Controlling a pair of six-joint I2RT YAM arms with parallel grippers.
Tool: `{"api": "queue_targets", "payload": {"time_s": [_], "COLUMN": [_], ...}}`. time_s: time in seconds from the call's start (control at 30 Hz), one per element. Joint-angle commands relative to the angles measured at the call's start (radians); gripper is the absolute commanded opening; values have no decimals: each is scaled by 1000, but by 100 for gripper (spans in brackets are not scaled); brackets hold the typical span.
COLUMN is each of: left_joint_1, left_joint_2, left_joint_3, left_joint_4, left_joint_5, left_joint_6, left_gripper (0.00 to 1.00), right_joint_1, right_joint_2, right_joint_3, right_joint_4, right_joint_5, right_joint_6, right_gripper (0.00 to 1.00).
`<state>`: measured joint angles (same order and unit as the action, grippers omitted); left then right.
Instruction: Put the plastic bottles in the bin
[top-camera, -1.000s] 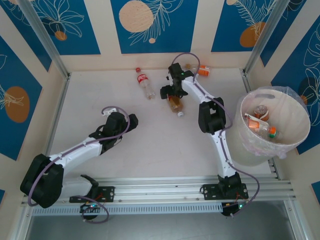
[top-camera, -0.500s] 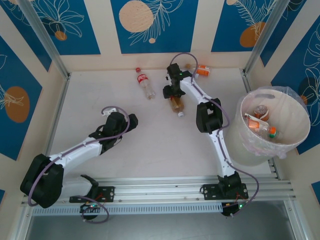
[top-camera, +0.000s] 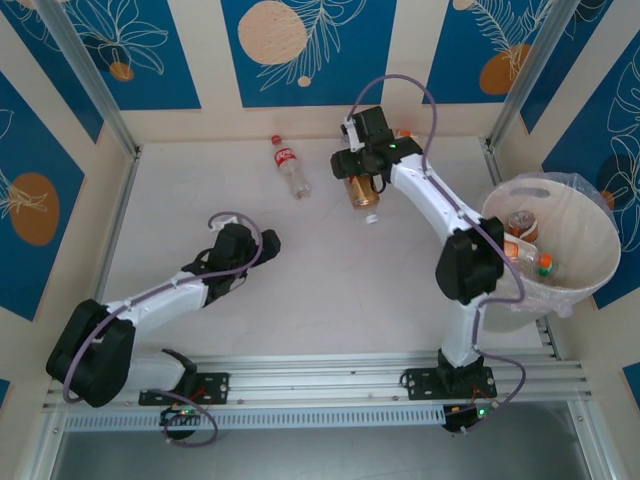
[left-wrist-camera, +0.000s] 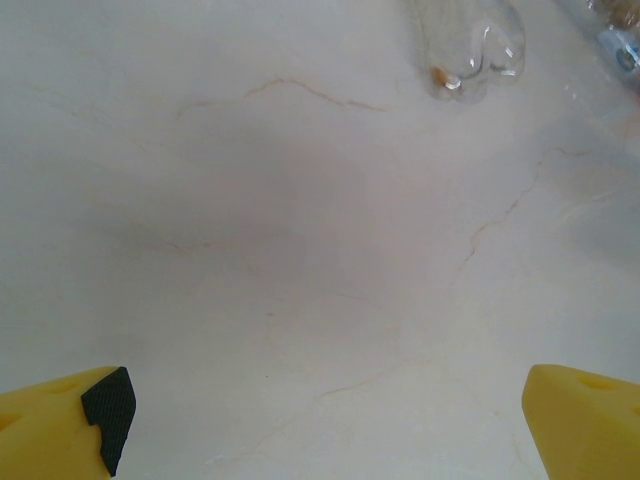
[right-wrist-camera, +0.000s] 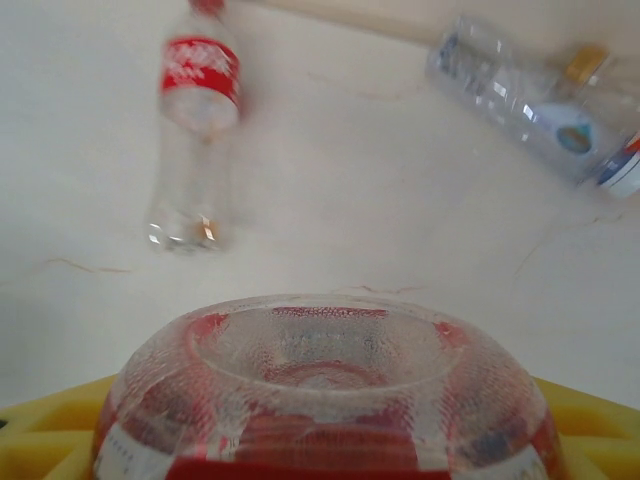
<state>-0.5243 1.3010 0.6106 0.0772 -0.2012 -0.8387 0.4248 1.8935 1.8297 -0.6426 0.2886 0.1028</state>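
Currently right jaws pinching amber bottle (top-camera: 362, 193); left jaws spread; red-capped bottle (top-camera: 290, 166) lying nearby.

Right arm (top-camera: 432, 203) stretched forward, right pincer (top-camera: 361, 178) clamping a bottle (top-camera: 362, 194); left pincer (top-camera: 266, 240) agape, low.

Table (top-camera: 330, 270) middle lies open; bin (top-camera: 592, 248) blocks right.
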Motion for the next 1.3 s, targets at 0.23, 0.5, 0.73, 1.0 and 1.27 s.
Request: {"api": "queue_targets", "payload": {"time_s": [0.23,0.5,0.73,1.0,1.27], "left_joint_1": [12,12,12,12,12], "left_joint_2": [91,160,228,250,259], "left_joint_3": [63,92,129,146,159], "left_joint_4": [105,144,164,170,171], "left_joint_5": [162,217,268,286,282], "left_joint_6": [37,36,22,26,28], "left_gripper": [100,100,100,100,100], "right_joint_1": [5,-13,-89,-293,-570], "right_joint_2": [-374,-650,-866,-1005,-1040], "right_joint_3": [-288,-361,-424,-467,-543], "right_joint_4": [150,118,166,216,314], "right_joint_5": [1,-38,-12,133,399], "right_joint_6": [28,81,81,100,60], "right_gripper": [55,55,55,56,56]}}
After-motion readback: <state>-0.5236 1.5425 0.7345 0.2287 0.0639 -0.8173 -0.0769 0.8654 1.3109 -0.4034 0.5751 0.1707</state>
